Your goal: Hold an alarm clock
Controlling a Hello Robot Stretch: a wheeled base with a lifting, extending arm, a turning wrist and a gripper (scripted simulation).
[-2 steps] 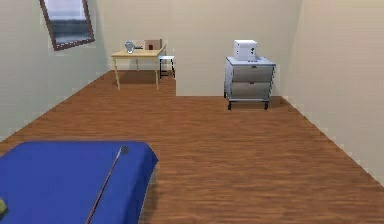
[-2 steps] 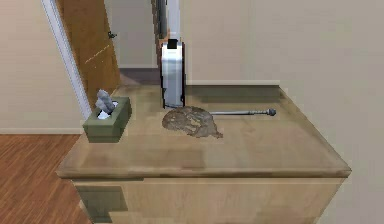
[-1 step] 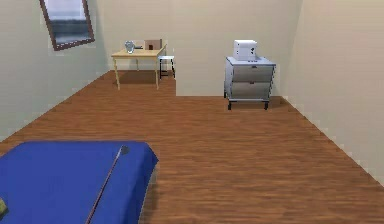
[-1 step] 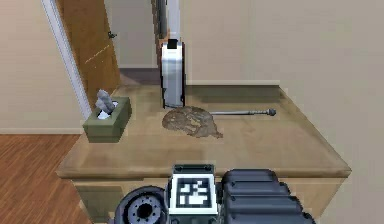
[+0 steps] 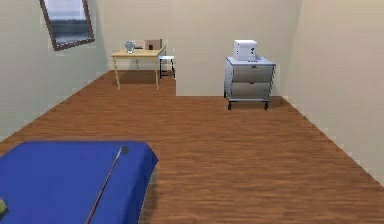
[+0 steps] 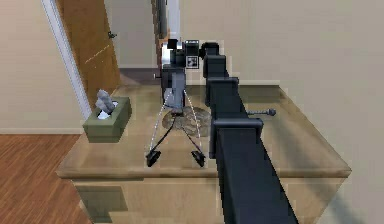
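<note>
A bedroom with a wooden floor. In the forward view, what looks like the alarm clock (image 5: 130, 45), a small pale round thing, stands on a light wooden surface (image 5: 135, 58) against the far wall. It is just beside a brown box (image 5: 153, 45) and well apart from the robot. A blue bed (image 5: 60, 180) fills the near left corner. A grey drawer unit (image 5: 250, 85) with a white box (image 5: 247, 50) on top stands to the right.

In the arm side view, the dark arm (image 6: 235, 140) reaches out over a different wooden surface (image 6: 300, 150) that carries a green tissue box (image 6: 107, 120). The tool (image 6: 175, 157) hangs with its thin fingers over bare wood, so it appears to hold nothing. The pictures show its grip open.

The clock is too small here to show detail. It is probably light and rigid, with a smooth hard casing that could slip or roll and a face that could scratch or crack. The safest hold is likely across the sides of the body, kept level and away from the face and any small legs or knobs.
</note>
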